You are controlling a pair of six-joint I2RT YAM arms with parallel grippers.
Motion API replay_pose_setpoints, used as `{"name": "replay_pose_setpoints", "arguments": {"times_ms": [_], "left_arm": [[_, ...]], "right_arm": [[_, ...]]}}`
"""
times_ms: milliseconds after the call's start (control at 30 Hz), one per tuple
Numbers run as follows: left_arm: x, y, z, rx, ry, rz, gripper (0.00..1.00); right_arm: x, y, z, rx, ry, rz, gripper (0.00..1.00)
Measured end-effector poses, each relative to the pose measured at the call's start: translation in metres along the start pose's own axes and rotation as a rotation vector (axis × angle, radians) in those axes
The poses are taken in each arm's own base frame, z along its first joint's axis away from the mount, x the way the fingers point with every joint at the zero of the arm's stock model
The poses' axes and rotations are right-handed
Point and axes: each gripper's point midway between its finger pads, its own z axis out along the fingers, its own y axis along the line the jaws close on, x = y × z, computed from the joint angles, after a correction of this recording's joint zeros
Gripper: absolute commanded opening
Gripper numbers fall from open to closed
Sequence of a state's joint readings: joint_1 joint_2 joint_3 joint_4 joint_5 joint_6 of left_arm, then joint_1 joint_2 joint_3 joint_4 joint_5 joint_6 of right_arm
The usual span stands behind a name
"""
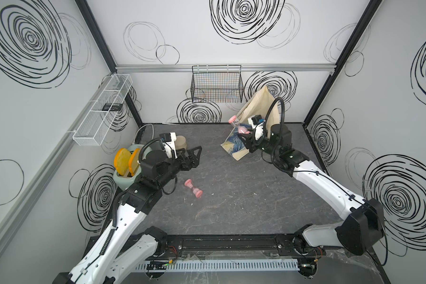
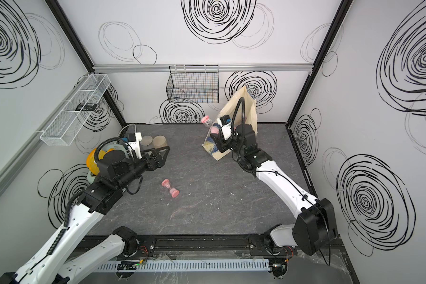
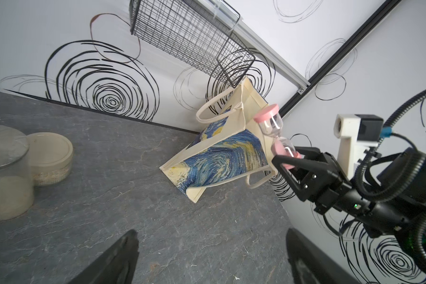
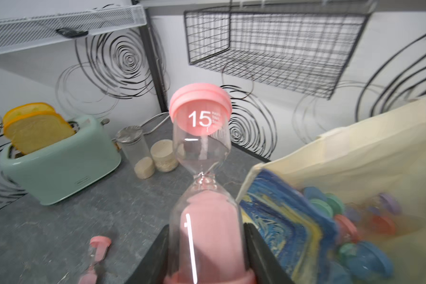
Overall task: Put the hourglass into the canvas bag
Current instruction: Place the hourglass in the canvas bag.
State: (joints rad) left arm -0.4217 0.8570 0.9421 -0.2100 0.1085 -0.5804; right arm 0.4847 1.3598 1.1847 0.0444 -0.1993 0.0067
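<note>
Two pink hourglasses are in view. One hourglass (image 4: 202, 169) is clenched at its lower bulb by the right pincer (image 4: 207, 227). It is held tilted and raised just beside the canvas bag (image 3: 221, 157) at its open rim, not yet inside. A second hourglass (image 1: 193, 187) lies on the desk (image 1: 231, 196), well apart from the bag. The left pincer (image 1: 197, 156) hangs released and empty, also well apart from the bag.

The step in hand looks like the carry to the bag's mouth. Next, the hourglass must cross the rim before release. The bag slumps toward the back wall (image 1: 157, 98), so its mouth slants. A black wire basket (image 3: 192, 41) hangs up and to the left of the bag and leaves the space above its mouth free.
</note>
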Motion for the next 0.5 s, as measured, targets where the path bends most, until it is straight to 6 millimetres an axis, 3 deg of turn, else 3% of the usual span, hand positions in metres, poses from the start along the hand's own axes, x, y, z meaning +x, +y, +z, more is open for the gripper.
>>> {"name": "replay_pose_setpoints", "arguments": {"times_ms": [167, 267, 367, 500], "left_arm": [[0.009, -0.023, 0.020, 0.059, 0.038, 0.014, 0.96], [0.018, -0.035, 0.034, 0.088, 0.070, 0.022, 0.96], [0.025, -0.044, 0.046, 0.109, 0.095, 0.028, 0.96], [0.036, -0.051, 0.061, 0.123, 0.125, 0.034, 0.96]], "right_arm": [[-0.025, -0.056, -0.016, 0.164, -0.010, 0.049, 0.28], [-0.027, -0.089, -0.019, 0.261, 0.001, 0.078, 0.25], [-0.016, -0.114, -0.014, 0.334, 0.038, 0.104, 0.22], [0.022, -0.135, 0.008, 0.385, 0.131, 0.141, 0.21]]}}
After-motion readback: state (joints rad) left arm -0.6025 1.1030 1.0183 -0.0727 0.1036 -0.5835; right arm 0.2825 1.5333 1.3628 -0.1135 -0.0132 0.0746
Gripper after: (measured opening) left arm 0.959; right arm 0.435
